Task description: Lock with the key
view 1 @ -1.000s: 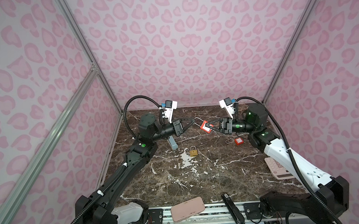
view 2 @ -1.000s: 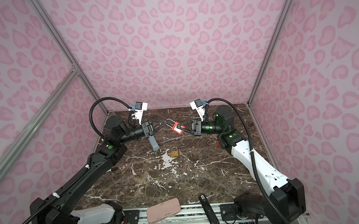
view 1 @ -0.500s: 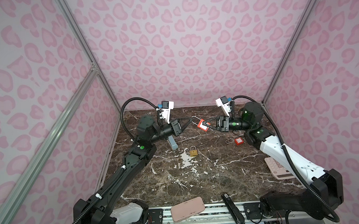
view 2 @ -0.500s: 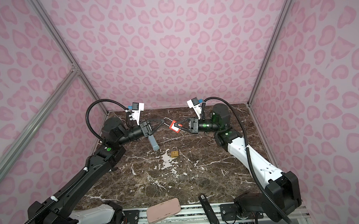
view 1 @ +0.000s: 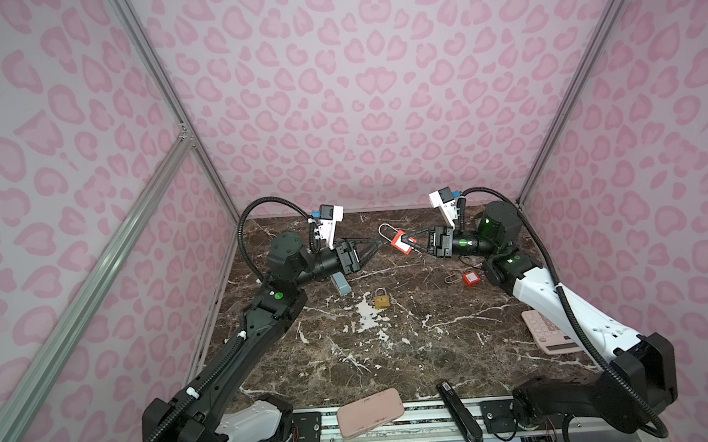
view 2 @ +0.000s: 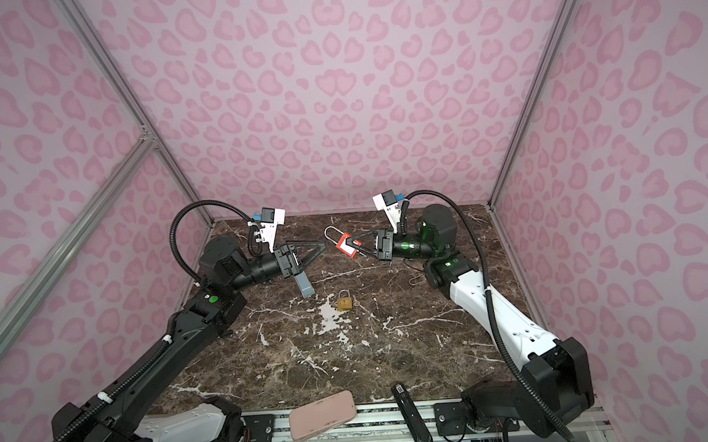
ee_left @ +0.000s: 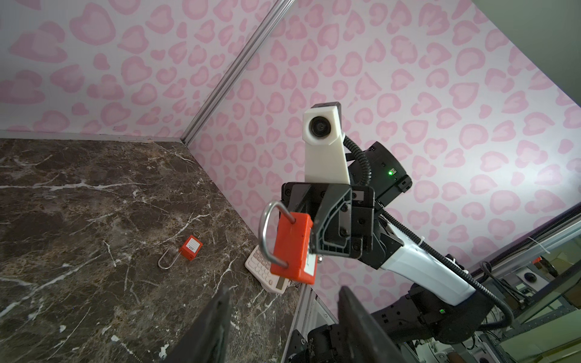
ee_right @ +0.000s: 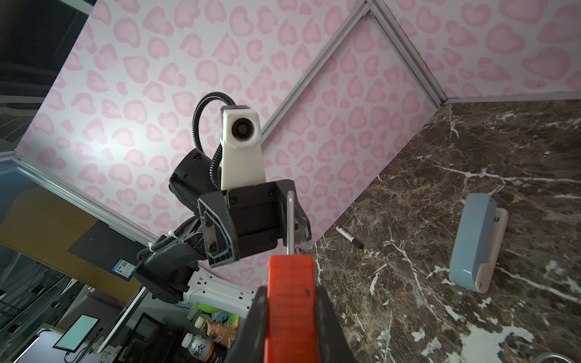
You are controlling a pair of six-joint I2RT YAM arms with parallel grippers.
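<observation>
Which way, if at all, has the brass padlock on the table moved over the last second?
No. In a top view the brass padlock lies where it did, against the same edge of the white patch in the marble.

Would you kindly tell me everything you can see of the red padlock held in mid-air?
The red padlock has a ribbed, plastic-looking orange-red body with a white label and a long silver metal shackle. It hangs above the marble table, tilted, shackle aimed toward the left arm. Only the right pincer touches it, clamping the body's flanks.
</observation>
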